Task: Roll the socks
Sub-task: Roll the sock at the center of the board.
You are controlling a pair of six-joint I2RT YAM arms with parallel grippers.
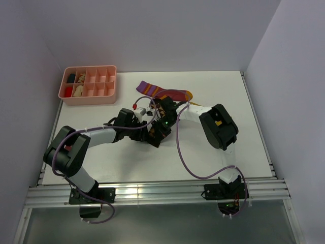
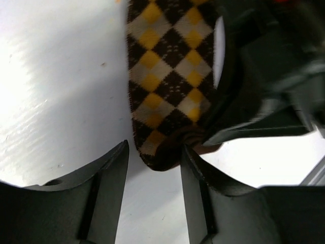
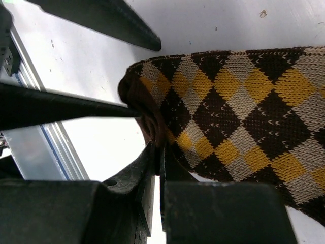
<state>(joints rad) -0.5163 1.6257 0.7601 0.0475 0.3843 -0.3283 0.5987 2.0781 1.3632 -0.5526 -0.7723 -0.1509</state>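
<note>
My right gripper (image 3: 158,152) is clenched on the dark brown hem at the end of the diamond-check sock (image 3: 244,96), with the fabric bunched into a small fold just above its fingers. My left gripper (image 2: 155,148) is released. Its fingers straddle that same rounded sock end: the one nearer the right gripper sits against the hem, and the other has a sliver of white showing beside the knit.

The sock lies flat near the middle of the tabletop (image 1: 223,96), wedged between the two wrists, so room there is tight. Bare surface runs off to the right as far as the side wall, and toward the metal rail (image 1: 152,192) at the near edge.

Just beyond the grippers lies a maroon sock (image 1: 161,92) with a purple cuff and orange stripes. A pink compartment tray (image 1: 86,100) sits well apart in the far left corner.

The check is a chunky knit of brown, grey-tan and mustard diamonds. The tabletop is glossy white with a few specks.
</note>
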